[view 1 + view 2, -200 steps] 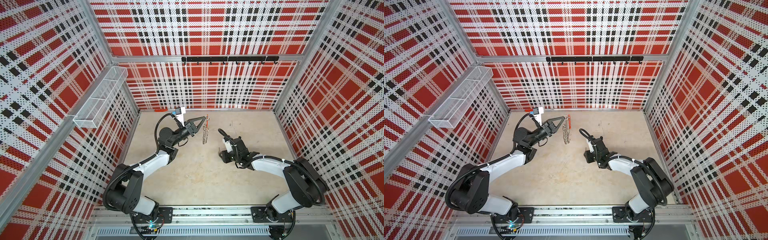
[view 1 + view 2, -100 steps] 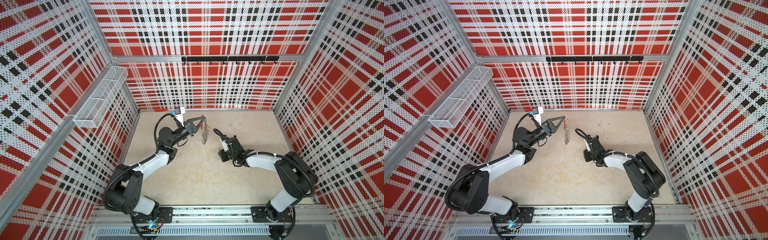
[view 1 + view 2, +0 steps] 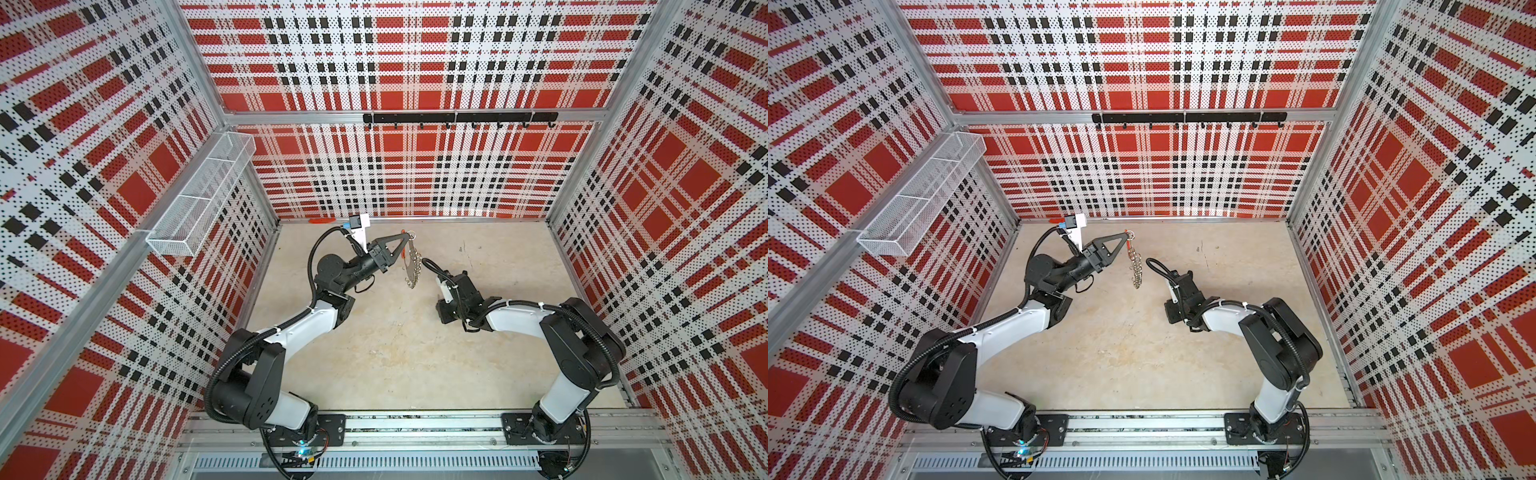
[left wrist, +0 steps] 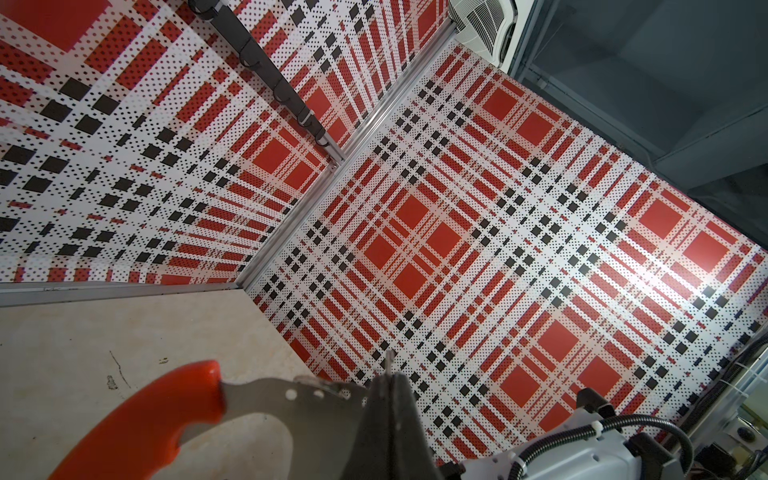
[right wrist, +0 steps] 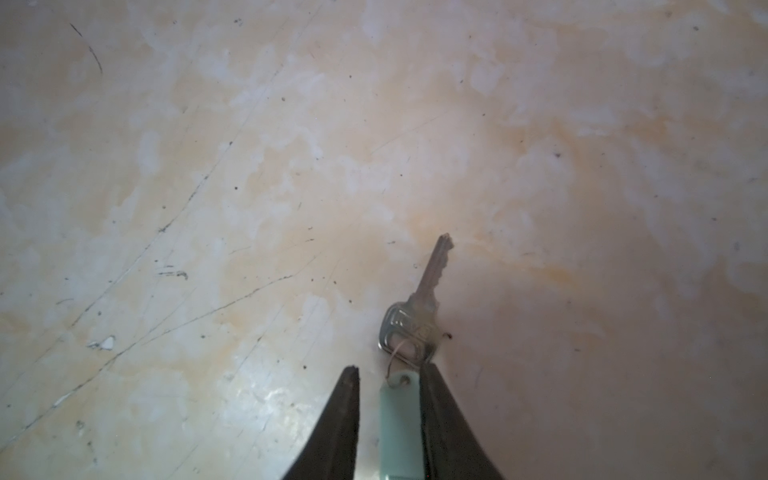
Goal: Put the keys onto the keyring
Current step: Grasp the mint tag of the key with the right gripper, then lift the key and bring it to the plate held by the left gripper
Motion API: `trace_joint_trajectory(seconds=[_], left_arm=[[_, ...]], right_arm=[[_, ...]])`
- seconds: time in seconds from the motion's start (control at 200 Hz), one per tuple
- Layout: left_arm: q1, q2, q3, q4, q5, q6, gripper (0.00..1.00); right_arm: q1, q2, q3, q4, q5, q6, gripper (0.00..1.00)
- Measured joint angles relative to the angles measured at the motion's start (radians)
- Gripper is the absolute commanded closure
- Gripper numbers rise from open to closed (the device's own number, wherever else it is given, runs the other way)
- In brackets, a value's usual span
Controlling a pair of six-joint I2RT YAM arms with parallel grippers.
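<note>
In both top views the left gripper [image 3: 409, 237] [image 3: 1128, 237] is clenched on the top of the keyring [image 3: 411, 266] [image 3: 1136, 266]. The keyring hangs edge-on above the tabletop [image 3: 374, 353], just beside the right arm [image 3: 519, 320].

In the left wrist view the closed fingertips [image 4: 390, 386] pinch the keyring's metal band [image 4: 270, 395], near its red plastic section [image 4: 158, 415].

In the right wrist view the right gripper [image 5: 390, 370] stands released, jaws apart. The pale teal tag [image 5: 401, 419] sits between them (touching one finger, clear of the other). The key [image 5: 419, 303] lies on the tabletop just past the fingertips.
</note>
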Motion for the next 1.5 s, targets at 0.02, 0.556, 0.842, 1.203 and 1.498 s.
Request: trace_joint_trajectory(seconds=[0.02, 0.556, 0.842, 1.203, 1.498], left_arm=[[0.0, 0.0, 0.0, 0.0, 0.0, 0.0, 1.0], [0.0, -0.009, 0.0, -0.014, 0.0, 0.002, 1.0], [0.0, -0.01, 0.0, -0.032, -0.001, 0.014, 1.0], [-0.014, -0.053, 0.0, -0.173, -0.037, 0.19, 1.0], [-0.068, -0.072, 0.001, -0.23, 0.009, 0.336, 1.0]], right_arm=[[0.0, 0.002, 0.0, 0.0, 0.013, -0.003, 0.74], [0.0, 0.025, 0.018, -0.004, 0.038, -0.013, 1.0], [0.0, -0.053, 0.015, -0.05, 0.055, -0.025, 1.0], [-0.022, -0.556, -0.004, -0.068, -0.216, -0.124, 1.0], [-0.047, -0.67, 0.095, -0.074, -0.5, -0.092, 1.0]])
